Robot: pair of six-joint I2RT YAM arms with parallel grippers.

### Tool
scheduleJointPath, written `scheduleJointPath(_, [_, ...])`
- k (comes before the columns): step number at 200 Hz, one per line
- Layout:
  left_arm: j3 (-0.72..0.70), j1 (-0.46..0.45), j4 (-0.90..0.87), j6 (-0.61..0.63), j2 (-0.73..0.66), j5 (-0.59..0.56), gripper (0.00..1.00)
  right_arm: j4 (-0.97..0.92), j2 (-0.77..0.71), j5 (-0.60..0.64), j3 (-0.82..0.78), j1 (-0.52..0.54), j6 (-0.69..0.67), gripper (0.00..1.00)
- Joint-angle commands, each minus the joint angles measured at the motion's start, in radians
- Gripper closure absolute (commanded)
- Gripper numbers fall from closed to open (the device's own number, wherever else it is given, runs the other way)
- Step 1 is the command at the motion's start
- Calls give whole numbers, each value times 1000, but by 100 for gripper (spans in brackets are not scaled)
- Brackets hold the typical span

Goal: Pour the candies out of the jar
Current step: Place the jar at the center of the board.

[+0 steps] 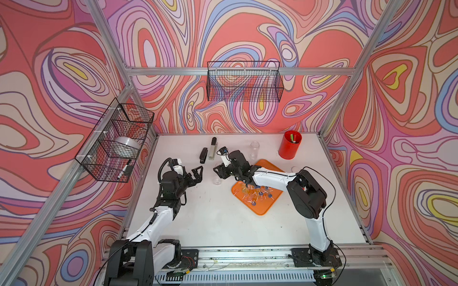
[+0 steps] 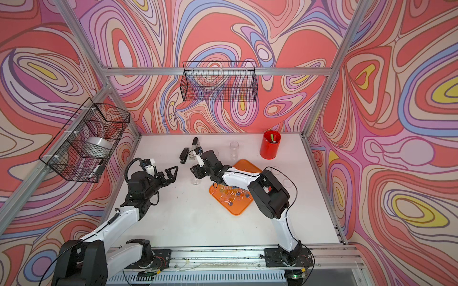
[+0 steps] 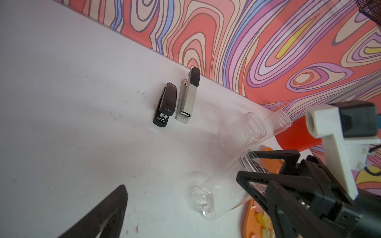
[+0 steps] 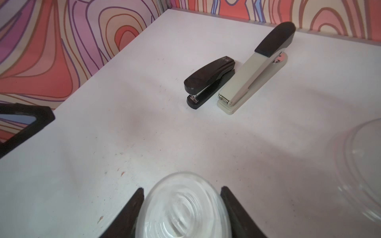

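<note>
The jar (image 4: 182,208) is clear and looks empty. My right gripper (image 4: 182,188) is shut on it, one finger on each side. In the left wrist view the jar (image 3: 214,193) is tilted, its base toward my left arm and its mouth over the edge of the orange tray (image 3: 247,218). The candies (image 1: 257,194) lie scattered on the tray (image 1: 260,210), and both top views show them (image 2: 233,194). My left gripper (image 1: 197,174) hangs open to the left of the jar (image 1: 216,180), holding nothing. My right gripper (image 1: 219,170) is above the tray's left corner.
A black stapler (image 1: 203,155) and a grey stapler (image 1: 212,148) lie at the back. Another clear jar (image 1: 254,148) and a red cup (image 1: 290,148) holding pens stand behind the tray. Wire baskets hang on the back wall (image 1: 244,81) and the left wall (image 1: 116,141).
</note>
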Motion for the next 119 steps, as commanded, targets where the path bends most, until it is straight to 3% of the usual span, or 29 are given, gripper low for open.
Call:
scheduleJointPath(1, [15, 8, 24, -16, -11, 0, 0, 62, 27, 134, 5, 17, -78, 57])
scheduleJointPath(47, [21, 13, 41, -22, 12, 15, 0, 57, 41, 180, 2, 48, -128, 50])
scheduleJointPath(83, [22, 22, 30, -15, 14, 4, 0, 18, -2, 149, 19, 47, -74, 25])
scheduleJointPath(105, [35, 25, -9, 12, 1, -16, 0, -34, -56, 173, 37, 45, -66, 2])
scheduleJointPath(119, [47, 28, -44, 41, -10, -41, 0, -54, -109, 202, 21, 35, -67, 2])
